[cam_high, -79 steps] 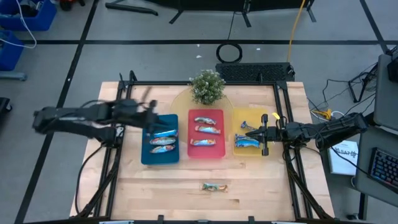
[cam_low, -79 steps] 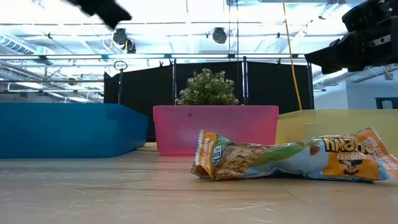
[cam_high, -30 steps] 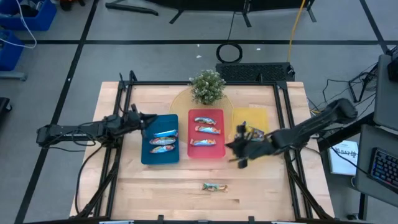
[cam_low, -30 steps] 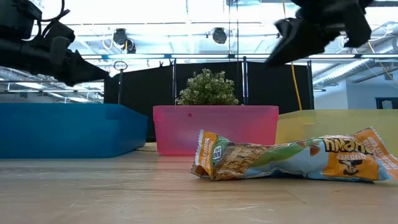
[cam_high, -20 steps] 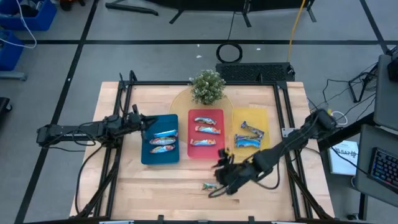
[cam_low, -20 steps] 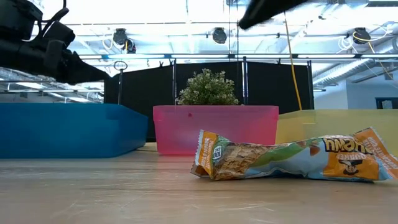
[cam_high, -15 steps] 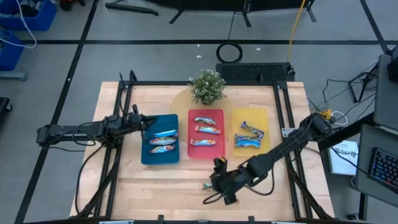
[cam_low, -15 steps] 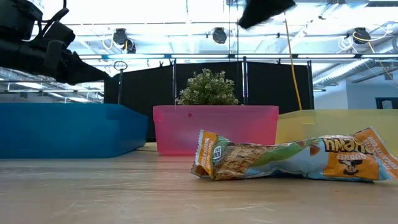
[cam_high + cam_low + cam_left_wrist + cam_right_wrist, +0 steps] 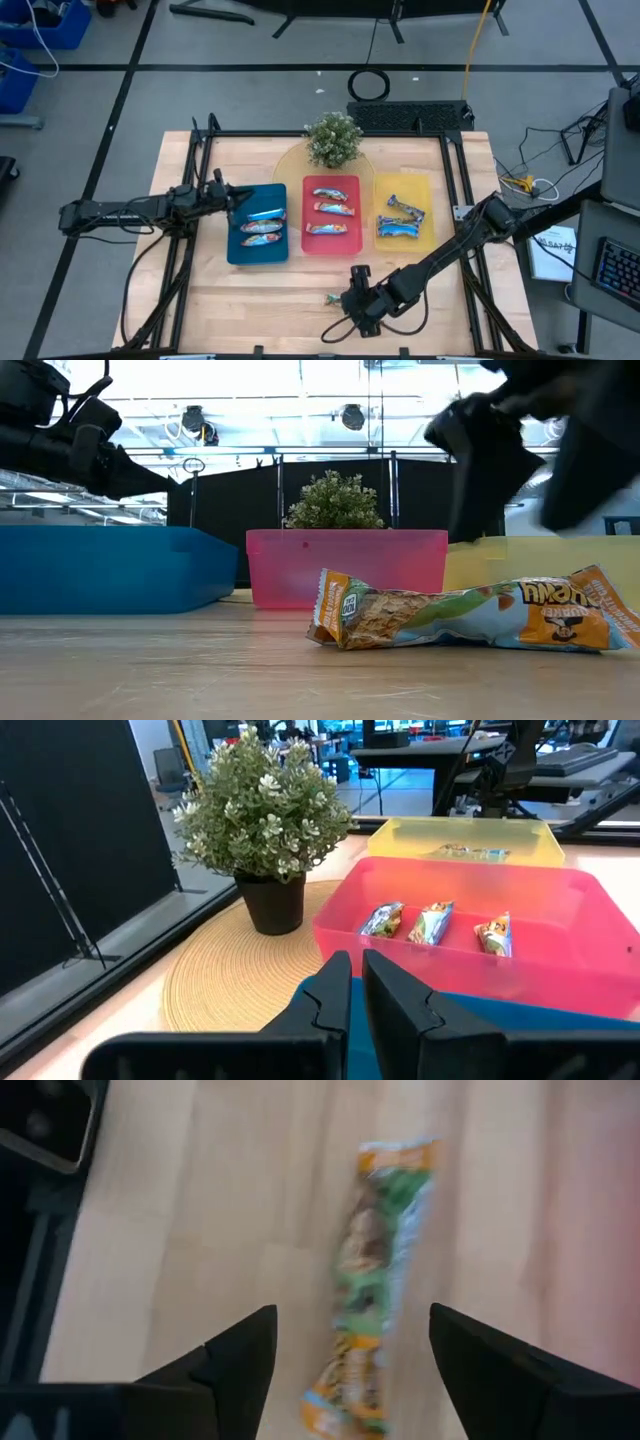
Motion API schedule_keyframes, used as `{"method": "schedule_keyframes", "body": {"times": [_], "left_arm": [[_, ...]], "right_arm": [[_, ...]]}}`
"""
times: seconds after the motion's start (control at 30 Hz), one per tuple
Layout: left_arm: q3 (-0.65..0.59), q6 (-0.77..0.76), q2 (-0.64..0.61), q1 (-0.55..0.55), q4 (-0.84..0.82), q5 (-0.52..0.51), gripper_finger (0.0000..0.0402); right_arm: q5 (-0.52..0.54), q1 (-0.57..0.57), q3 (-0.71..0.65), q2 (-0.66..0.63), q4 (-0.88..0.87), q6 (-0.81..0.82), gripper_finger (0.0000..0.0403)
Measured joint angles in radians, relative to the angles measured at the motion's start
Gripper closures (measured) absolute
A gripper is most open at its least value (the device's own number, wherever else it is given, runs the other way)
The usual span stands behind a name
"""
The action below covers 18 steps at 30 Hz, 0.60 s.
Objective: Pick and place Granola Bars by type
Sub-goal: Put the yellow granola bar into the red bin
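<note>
The right gripper [image 9: 345, 1345] hangs over the last loose bar [image 9: 371, 1285] on the table's near edge, jaws wide apart; descending off-centre could nudge the slick wrapper aside or pinch only foil; the left gripper [image 9: 357, 982], nearly closed, waits beside the blue tray [image 9: 238, 245].

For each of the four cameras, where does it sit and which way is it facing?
High: overhead, looking down; both arms, blue tray.
Low: table height, looking across; loose granola bar, right claw above.
Left wrist: closed left claw toward plant, red tray.
Right wrist: open right claw over that bar.
Low and right wrist share it.
</note>
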Motion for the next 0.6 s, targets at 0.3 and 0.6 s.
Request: {"method": "schedule_keyframes", "body": {"times": [0.3,0.6], "left_arm": [[0.000,-0.027,0.000,0.000,-0.033,0.058,0.0364],[0.000,-0.040,0.000,0.000,-0.066,0.088,0.0364]], "right_arm": [[-0.046,0.003,0.000,0.074,-0.009,-0.017,0.0149],[-0.044,-0.031,-0.012,0.098,0.012,-0.057,0.0164]]}}
